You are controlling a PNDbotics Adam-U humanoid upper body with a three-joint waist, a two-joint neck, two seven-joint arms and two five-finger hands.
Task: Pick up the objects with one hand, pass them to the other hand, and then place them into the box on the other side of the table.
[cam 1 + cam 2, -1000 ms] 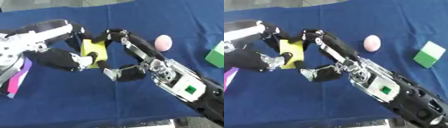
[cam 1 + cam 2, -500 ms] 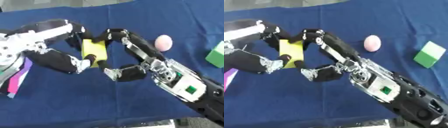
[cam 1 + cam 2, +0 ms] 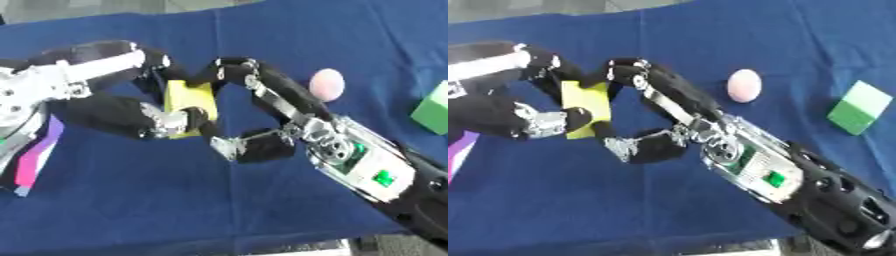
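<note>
The bench (image 3: pixel 289 45), draped in dark blue cloth, filled nearly the whole frame, tilted a little. Across it, from the lower right corner, the right arm ran up toward the centre, its silver-and-black forearm carrying a small green patch. The right hand (image 3: pixel 262 112) was spread wide: long fingers (image 3: pixel 236 75) arched over to the top edge of the yellow block (image 3: pixel 191 102), while the thumb (image 3: pixel 245 147) reached up to its lower right part, touching it. From the left edge came the left arm, white and silver at the wrist, and the left hand (image 3: pixel 131 117) reached to the block, upper fingers hooked over its top left corner and thumb (image 3: pixel 544 122) pressed on its lower face. So the block sat left of centre, held by the right hand between fingers above and thumb below, with the left hand's fingers also at it. Its long axis ran near vertical in the picture, top end leaning slightly left. Whether it was clear of the cloth I could not tell.

In the right part lay a green cube (image 3: pixel 857 107), partly cut by the edge in the left eye view. Left of it, well apart, sat a pink egg-shaped ball (image 3: pixel 744 85). At the lower left edge showed a pink and purple strip (image 3: pixel 37 160).
</note>
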